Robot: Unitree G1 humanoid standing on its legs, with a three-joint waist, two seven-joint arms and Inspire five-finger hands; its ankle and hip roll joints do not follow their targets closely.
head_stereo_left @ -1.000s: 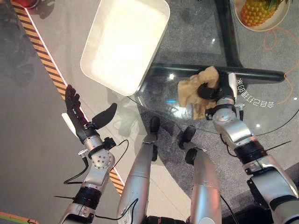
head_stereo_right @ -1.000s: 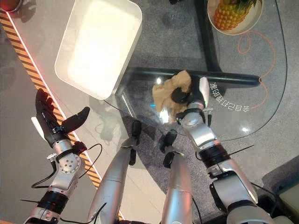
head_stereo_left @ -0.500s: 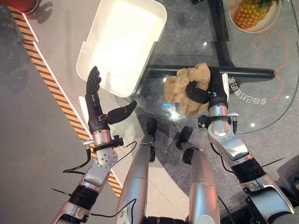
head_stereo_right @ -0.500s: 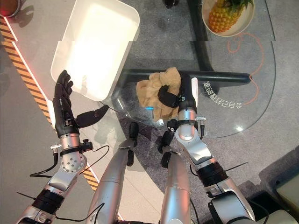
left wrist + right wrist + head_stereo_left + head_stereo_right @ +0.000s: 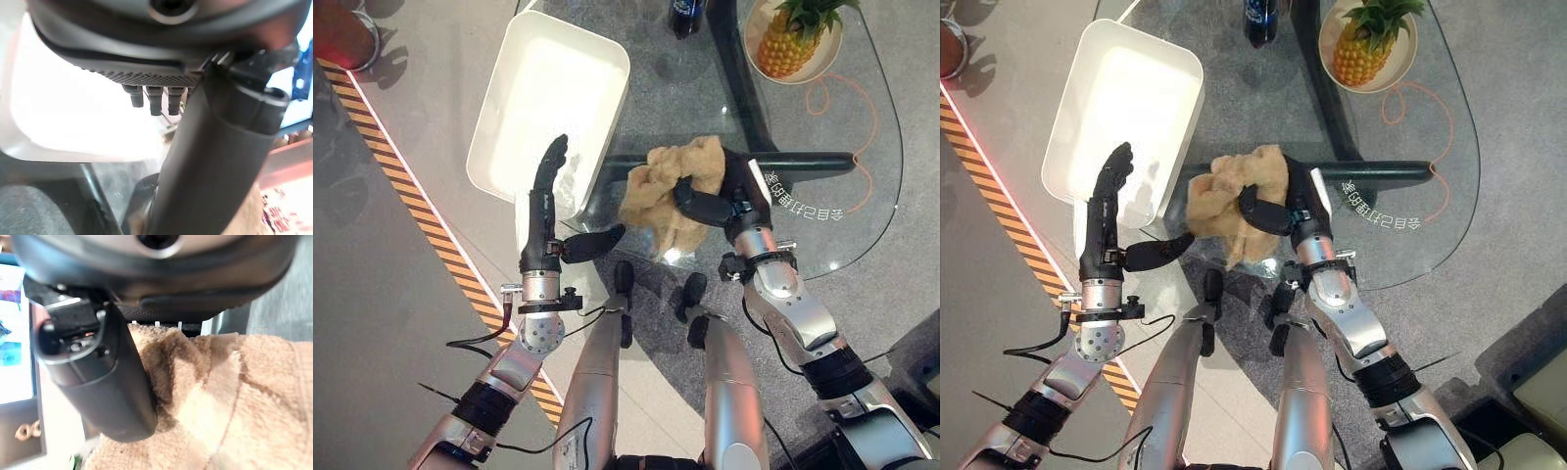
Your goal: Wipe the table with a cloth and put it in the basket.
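Glass table (image 5: 862, 186) spanned the upper right; the right hand (image 5: 732, 196) clutched the tan cloth (image 5: 668, 186) at its near edge, carrying it toward the white basket (image 5: 548, 108) at ten o'clock; the left hand (image 5: 546, 220) hovered spread beside the basket; next, bring the cloth to the left hand, still gripped.

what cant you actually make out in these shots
- Right hand fingers: buried in the tan cloth in the eye views, so their grip past the thumb is hidden.
- Bottle: cut off by the top edge of the eye views.
- Red object: cropped at the left eye view's corner, cannot be identified.
- Basket: washed out white in the left wrist view, behind the left hand.
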